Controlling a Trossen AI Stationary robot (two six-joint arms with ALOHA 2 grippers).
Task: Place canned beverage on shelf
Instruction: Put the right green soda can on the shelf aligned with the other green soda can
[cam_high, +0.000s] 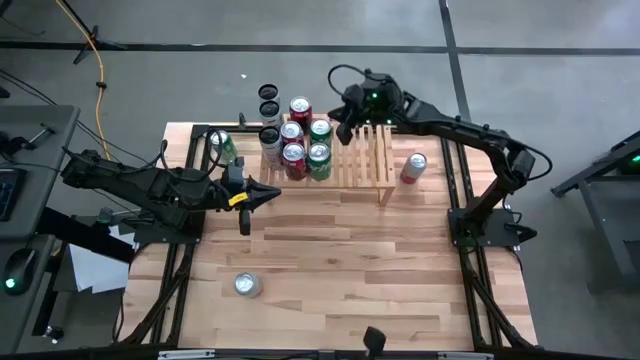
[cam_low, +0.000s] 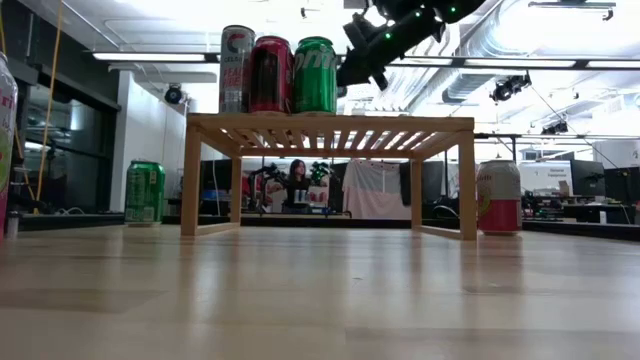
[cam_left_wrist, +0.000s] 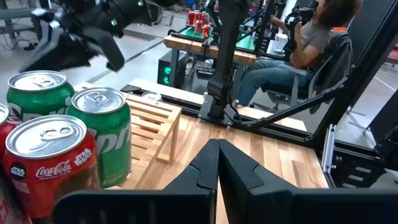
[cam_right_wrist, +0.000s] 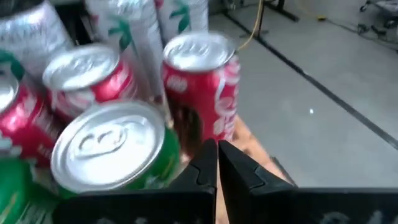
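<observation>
Shelf (cam_high: 365, 160) — far side of the surface (cam_high: 340, 270), with red, green and white cans (cam_high: 305, 148) clustered on its left end. Right end effector (cam_high: 344, 130) above the shelf beside them, fingers pressed together, empty. Left end effector (cam_high: 272, 196) near the shelf's left, pressed together, empty. Loose can (cam_high: 413, 167) right of the shelf.

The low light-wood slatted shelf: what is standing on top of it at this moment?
The light-wood slatted shelf carries upright cans clustered at one end: red ones, green ones and tall white ones. The rest of its slats are bare. The exact count is unclear, since the cans overlap each other.
</observation>
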